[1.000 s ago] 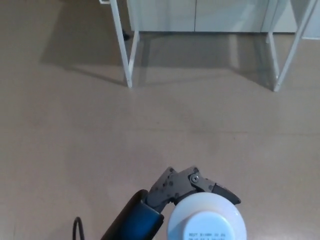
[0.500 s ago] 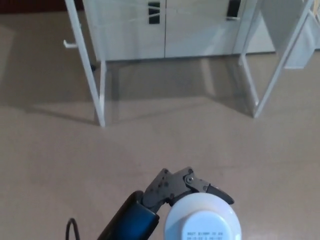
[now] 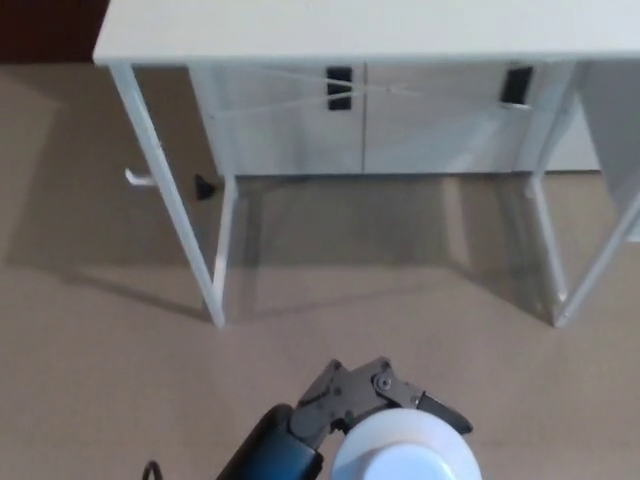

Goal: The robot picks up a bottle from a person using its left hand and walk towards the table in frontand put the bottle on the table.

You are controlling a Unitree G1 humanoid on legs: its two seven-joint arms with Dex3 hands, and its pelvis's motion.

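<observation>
The lower edge of the view cuts through the bottle (image 3: 405, 452), so only the far part of its round white end shows. Its body, label and any marking cannot be made out. The left hand (image 3: 365, 395) is partly covered by that white disc; the thumb cannot be traced behind it. The dark forearm (image 3: 272, 450) runs out of the frame at the near edge, and a short loop of black cable (image 3: 152, 470) shows just to its left, also cut off. The right hand does not show in this view.

The left hand is clamped on the bottle. Its grey-black fingers (image 3: 440, 412) curve round the far side of the white rim and touch it, with no gap visible between them and the bottle. The bottle is held in the air at the near centre, above the beige floor (image 3: 100, 380).

The table (image 3: 300, 30) stands across the far side, well apart from the bottle. Its white top runs past the right edge of the frame, and its thin white legs (image 3: 170, 195) slant down to the floor. Behind the legs stands a pale cabinet (image 3: 290, 125) with two dark handles, seen only between the legs. The far right of the scene is cropped.
</observation>
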